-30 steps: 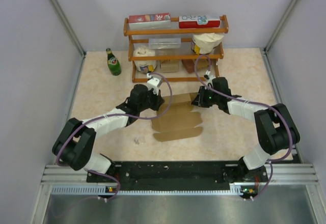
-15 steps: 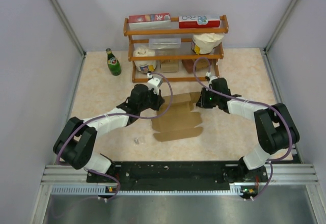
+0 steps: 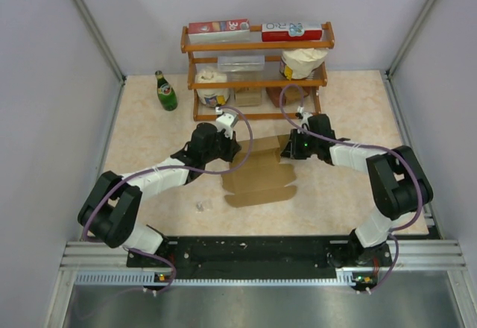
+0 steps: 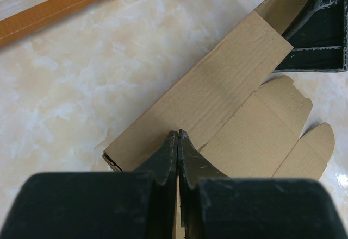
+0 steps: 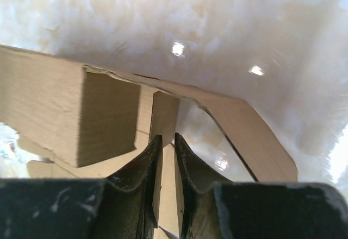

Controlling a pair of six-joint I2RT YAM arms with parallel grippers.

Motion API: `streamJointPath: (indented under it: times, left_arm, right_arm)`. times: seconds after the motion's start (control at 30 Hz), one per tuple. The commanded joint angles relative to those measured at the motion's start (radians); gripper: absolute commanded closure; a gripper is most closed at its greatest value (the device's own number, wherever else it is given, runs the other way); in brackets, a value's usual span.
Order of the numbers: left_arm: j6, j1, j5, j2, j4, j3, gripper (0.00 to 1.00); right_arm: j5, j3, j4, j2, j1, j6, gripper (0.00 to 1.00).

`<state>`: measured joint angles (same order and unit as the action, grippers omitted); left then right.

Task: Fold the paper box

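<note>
Left gripper [image 4: 178,136] — fully closed, tips against the raised rear panel of the box [image 3: 257,177]; whether it pinches the panel cannot be told. The box lies partly flat at mid-table [image 3: 149,142], near the rack [image 3: 257,82]. Right gripper [image 5: 164,138] — nearly closed, clamping a flap at the panel's right end.
</note>
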<state>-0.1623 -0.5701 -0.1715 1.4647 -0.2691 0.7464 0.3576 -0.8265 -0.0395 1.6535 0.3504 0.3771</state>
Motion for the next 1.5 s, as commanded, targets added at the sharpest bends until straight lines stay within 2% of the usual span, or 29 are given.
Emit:
streamJointPath:
  times: [0.0, 0.13, 0.8, 1.03, 1.13, 1.47]
  left_arm:
    - [-0.005, -0.001, -0.014, 0.006, -0.016, 0.027, 1.0]
    - [-0.006, -0.002, -0.016, 0.005, -0.016, 0.027, 1.0]
    - [-0.005, -0.001, -0.019, 0.003, -0.016, 0.027, 1.0]
    - [-0.003, -0.002, -0.019, 0.005, -0.015, 0.027, 1.0]
    - [-0.003, -0.002, -0.019, 0.005, -0.013, 0.028, 1.0]
    - [-0.003, -0.002, -0.016, 0.003, -0.013, 0.028, 1.0]
  right_arm:
    - [0.11, -0.017, -0.111, 0.002, -0.01, 0.026, 0.86]
    - [0.171, -0.022, -0.129, 0.023, -0.008, 0.039, 0.86]
    - [0.185, -0.048, -0.129, 0.152, -0.008, 0.049, 0.87]
    - [0.205, -0.049, -0.143, 0.167, -0.008, 0.057, 0.83]
    - [0.176, -0.054, -0.102, 0.143, -0.008, 0.046, 0.81]
    - [-0.109, -0.056, 0.205, -0.144, -0.008, -0.043, 0.62]
